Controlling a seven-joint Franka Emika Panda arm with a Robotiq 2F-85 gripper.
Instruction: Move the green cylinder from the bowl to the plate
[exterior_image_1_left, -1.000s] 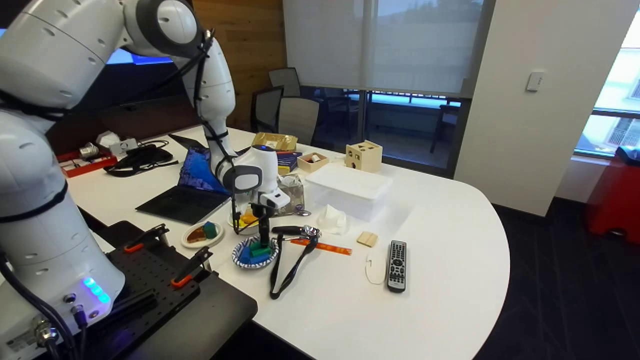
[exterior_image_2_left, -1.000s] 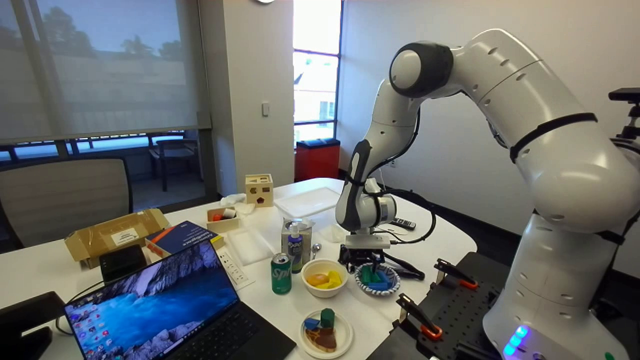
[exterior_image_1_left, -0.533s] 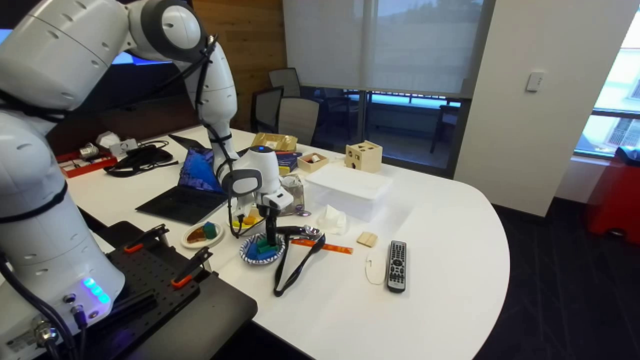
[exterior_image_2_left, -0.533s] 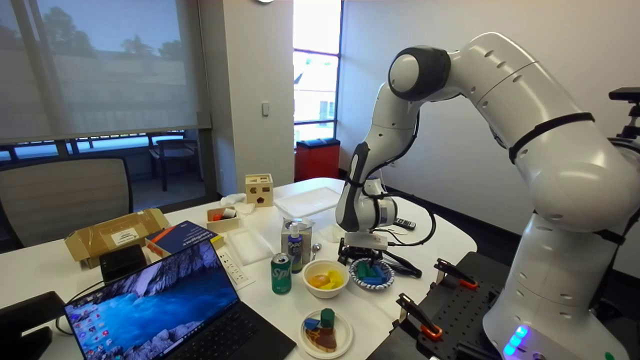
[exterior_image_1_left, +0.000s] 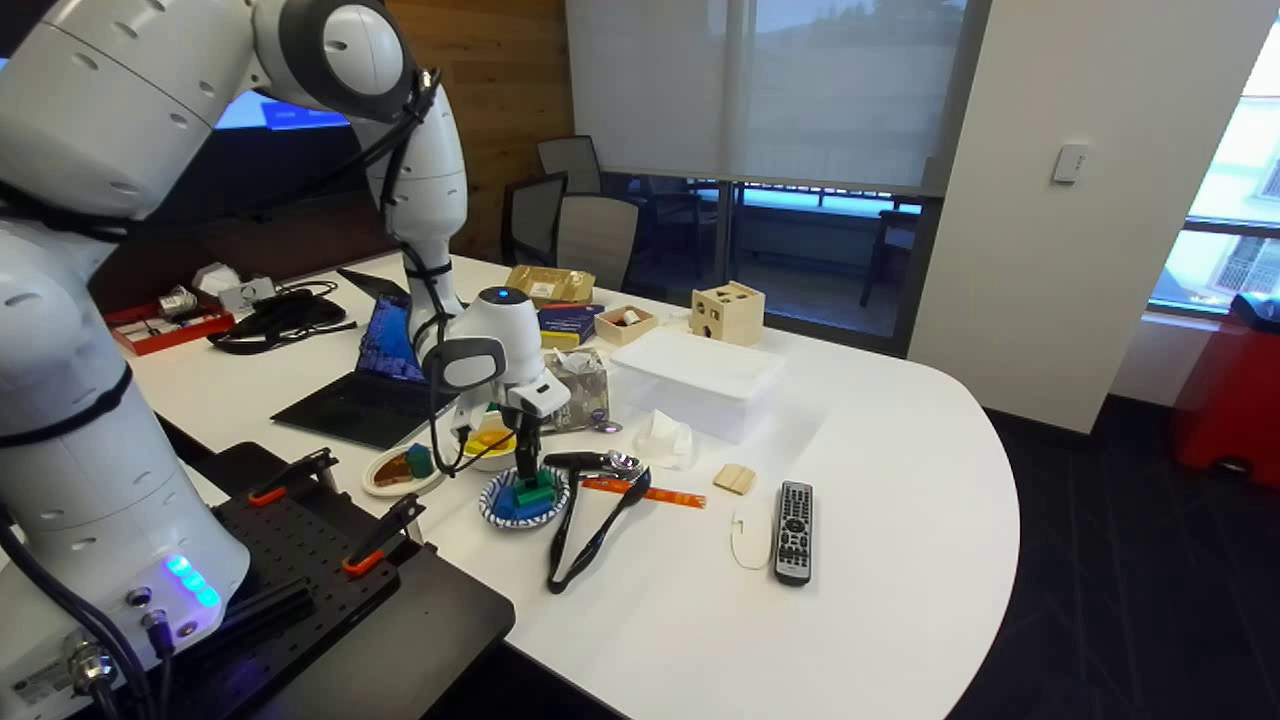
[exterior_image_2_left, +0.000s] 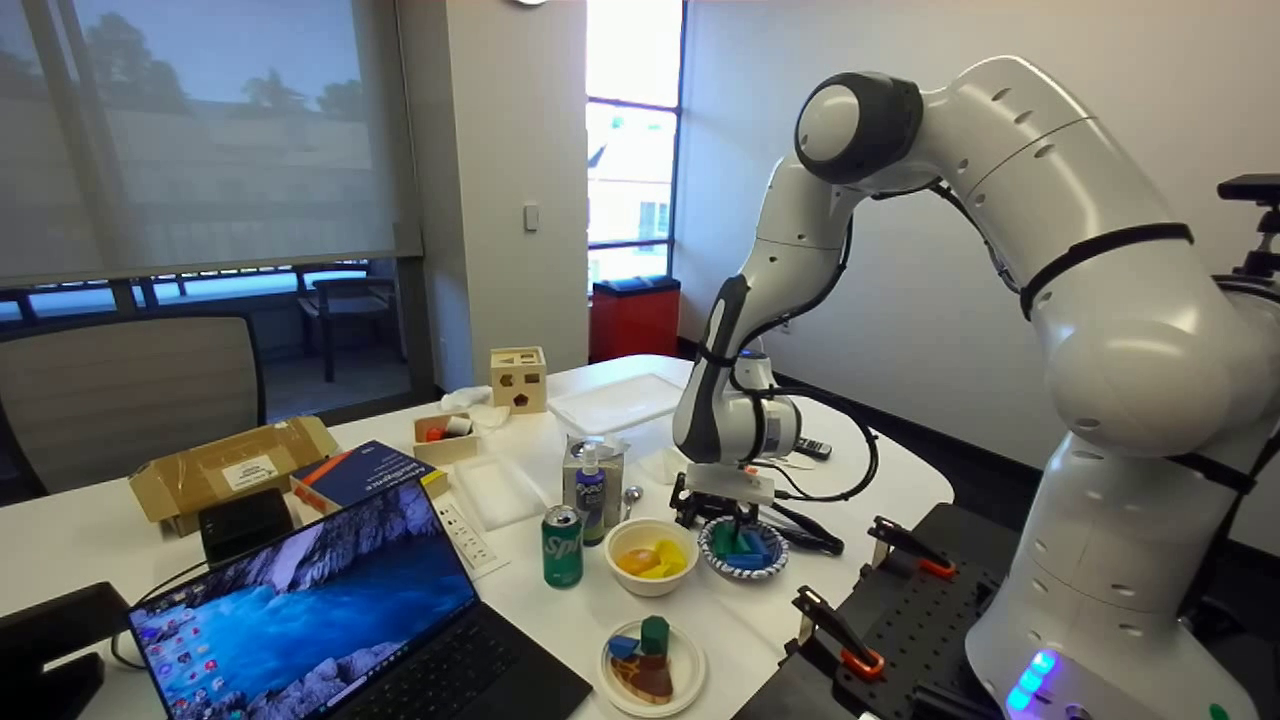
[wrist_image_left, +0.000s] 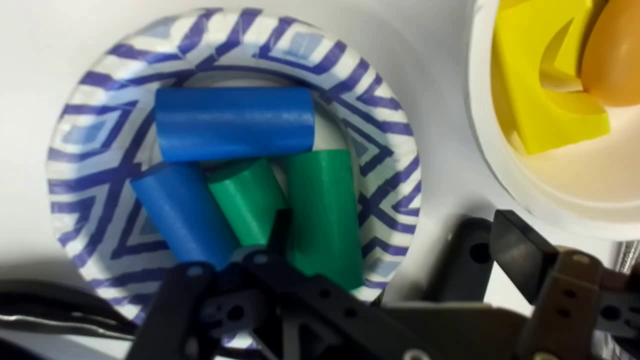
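Note:
Two green cylinders lie on their sides with blue cylinders in a blue-and-white patterned bowl (wrist_image_left: 390, 125). In the wrist view the longer green cylinder (wrist_image_left: 325, 210) is at the bowl's right side; the shorter green cylinder (wrist_image_left: 245, 197) is left of it. The bowl shows in both exterior views (exterior_image_1_left: 488, 505) (exterior_image_2_left: 745, 573). My gripper (wrist_image_left: 392, 235) is open and empty. One finger is over the gap between the green cylinders; the other is outside the rim. Contact cannot be told. The plate (exterior_image_2_left: 690, 685) holds a pizza-like slice, a green block and a blue block.
A white bowl (exterior_image_2_left: 650, 585) with yellow and orange pieces stands close beside the patterned bowl. A black-handled tool (exterior_image_1_left: 595, 545) lies against its other side. A green can (exterior_image_2_left: 562, 547), a purple bottle (exterior_image_2_left: 591, 505) and a laptop (exterior_image_2_left: 400, 620) are near. A remote (exterior_image_1_left: 795, 533) lies farther off.
The patterned bowl and the black tool shifted slightly away from the robot base, then stayed put. My gripper moved out with them and has since come back a little toward the white bowl's side.

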